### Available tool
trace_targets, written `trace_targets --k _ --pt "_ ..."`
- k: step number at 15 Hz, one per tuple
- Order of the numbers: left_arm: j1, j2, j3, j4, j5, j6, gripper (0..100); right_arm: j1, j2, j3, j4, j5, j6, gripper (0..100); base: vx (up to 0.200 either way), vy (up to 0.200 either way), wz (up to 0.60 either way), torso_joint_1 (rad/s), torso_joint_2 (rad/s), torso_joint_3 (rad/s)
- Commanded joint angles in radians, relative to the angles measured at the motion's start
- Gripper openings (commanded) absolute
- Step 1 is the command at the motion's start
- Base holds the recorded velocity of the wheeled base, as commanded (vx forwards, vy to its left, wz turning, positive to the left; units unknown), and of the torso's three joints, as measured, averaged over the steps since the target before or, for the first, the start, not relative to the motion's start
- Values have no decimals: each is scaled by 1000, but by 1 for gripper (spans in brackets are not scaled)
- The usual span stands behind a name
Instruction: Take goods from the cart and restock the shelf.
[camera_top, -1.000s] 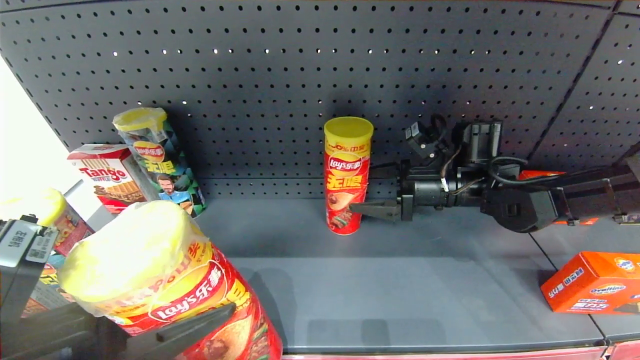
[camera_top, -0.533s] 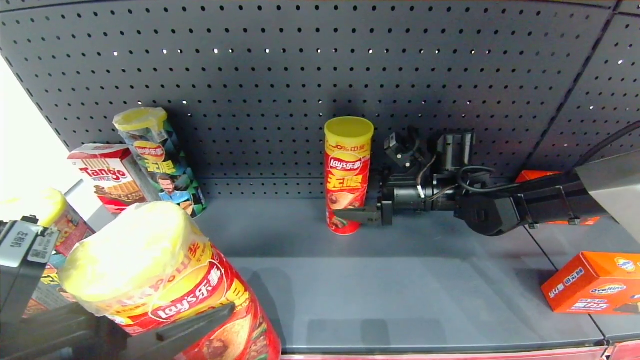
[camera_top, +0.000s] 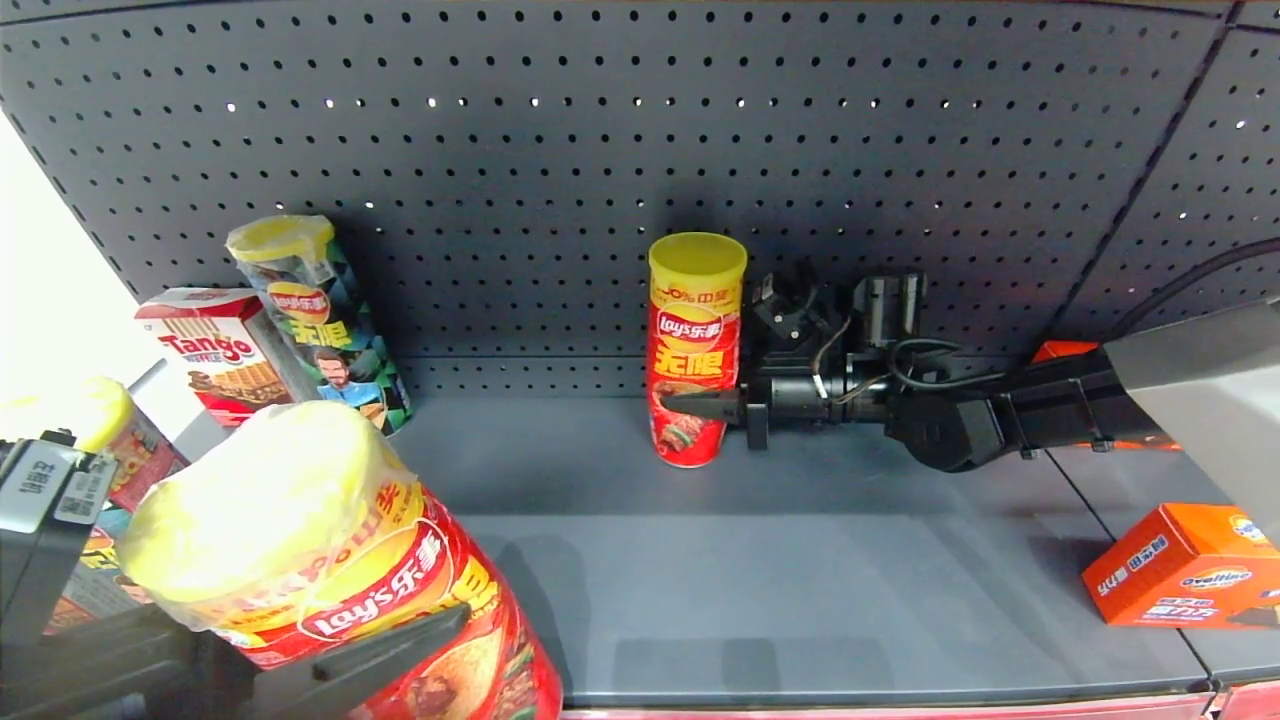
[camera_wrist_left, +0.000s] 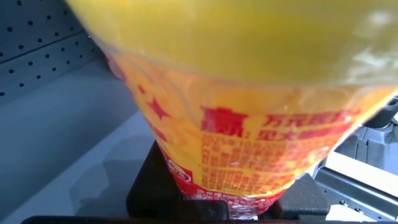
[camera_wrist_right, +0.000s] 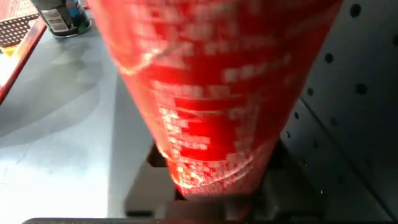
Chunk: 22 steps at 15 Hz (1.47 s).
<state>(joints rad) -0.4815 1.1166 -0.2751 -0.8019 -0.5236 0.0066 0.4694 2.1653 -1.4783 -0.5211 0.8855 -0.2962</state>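
Where the grey shelf (camera_top: 800, 590) meets its pegboard back, centre of frame: one red chip can (camera_top: 695, 350), yellow-lidded, upright. Right pincer (camera_top: 705, 405) enters level from the right, across the can's lower half; whether it clamps the can cannot be told. Lower left of frame: left pincer (camera_top: 300, 640) clamped on a second chip can (camera_top: 330, 540), tilted. Left of frame, against the pegboard: green can (camera_top: 315, 320), wafer box (camera_top: 215, 350).

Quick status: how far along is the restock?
Under way: one red chip can stands upright at the back of the shelf, with the right end effector around it, grip unclear. In hand: the left end effector grips a second can. Left: setting that can on the shelf's bare deck.
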Motion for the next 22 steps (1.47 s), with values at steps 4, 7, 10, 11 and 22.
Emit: trace_targets --k 4,7,10,11,22 --pt "-2 0 7 0 -1 1 0 6 -108 69 3 0 0 0 0 0 0 0 0 0" --pt "0 0 8 0 1 1 0 32 -256 207 3 0 2 0 0 0 0 0 0 0" --pt "0 -1 11 0 1 1 0 77 -367 352 -28 -8 2 0 0 0 0 0 0 0" --pt "0 -1 7 0 1 1 0 98 -397 389 -40 -20 3 0 0 0 0 0 0 0" --pt "1 2 1 0 2 1 0 172 -444 806 -312 -114 3 0 0 0 0 0 0 0"
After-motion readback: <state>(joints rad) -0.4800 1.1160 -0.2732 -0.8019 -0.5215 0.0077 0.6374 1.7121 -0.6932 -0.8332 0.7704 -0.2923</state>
